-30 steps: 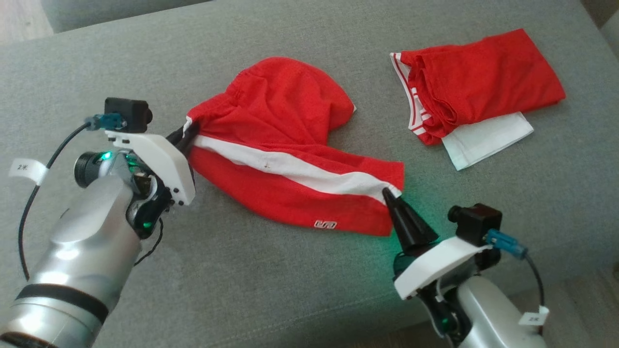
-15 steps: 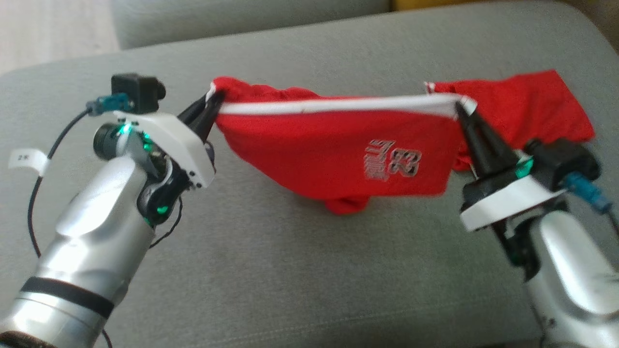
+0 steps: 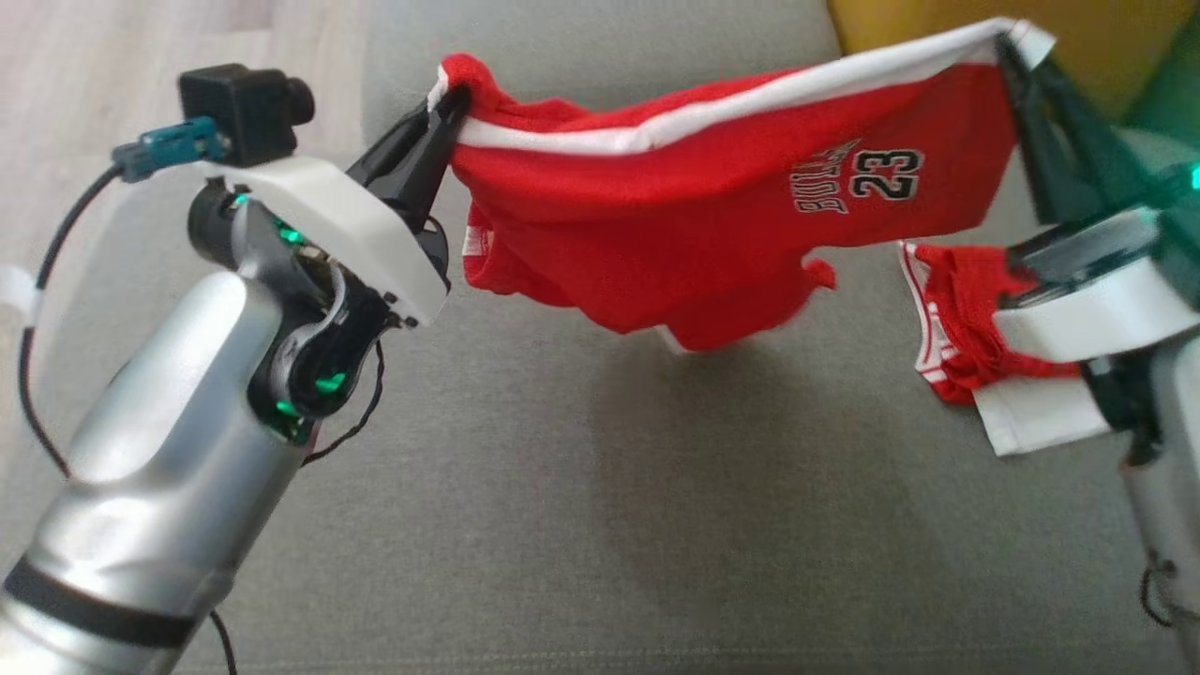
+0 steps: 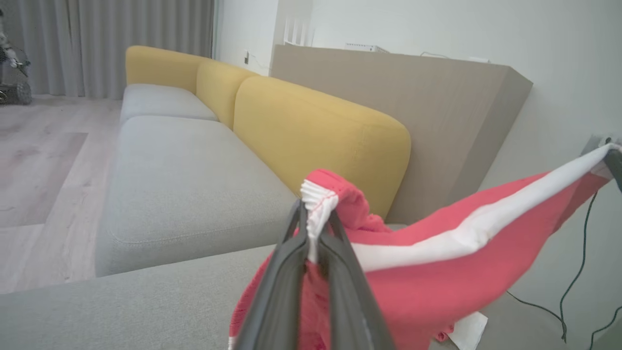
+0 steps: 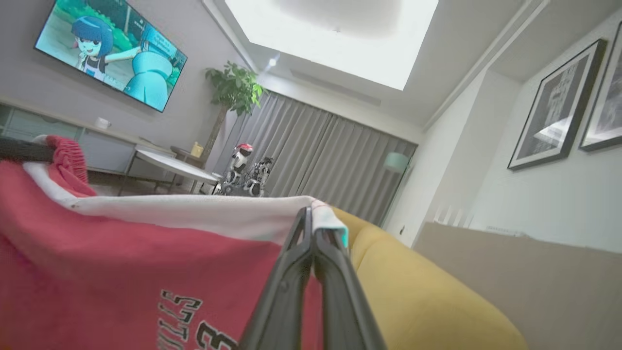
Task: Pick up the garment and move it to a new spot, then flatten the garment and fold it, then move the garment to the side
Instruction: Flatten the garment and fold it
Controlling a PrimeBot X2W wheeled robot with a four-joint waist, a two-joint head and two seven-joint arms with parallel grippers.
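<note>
Holds the red garment (image 3: 731, 206) up off the grey sofa seat (image 3: 562, 487), stretched between both arms along its white-banded edge. Clamps one end with the left fingers (image 3: 417, 145), closed tight on a bunched bit of red cloth and white trim at the upper left of the head view. Clamps the other end with the right fingers (image 3: 1036, 112), likewise pressed together on the white band, at the upper right and higher than the left end. Lets the rest of the cloth sag below in loose folds, clear of the cushion, with "BULLS 23" printed near the right end. Casts a soft shadow on the seat beneath. Down at the right, on the seat: a second red garment (image 3: 956, 319) with white stripes, lying folded with a white piece (image 3: 1027, 422) showing under it — partly hidden behind the right wrist. Behind, along the sofa in the left wrist view, a yellow backrest (image 4: 316, 131).
</note>
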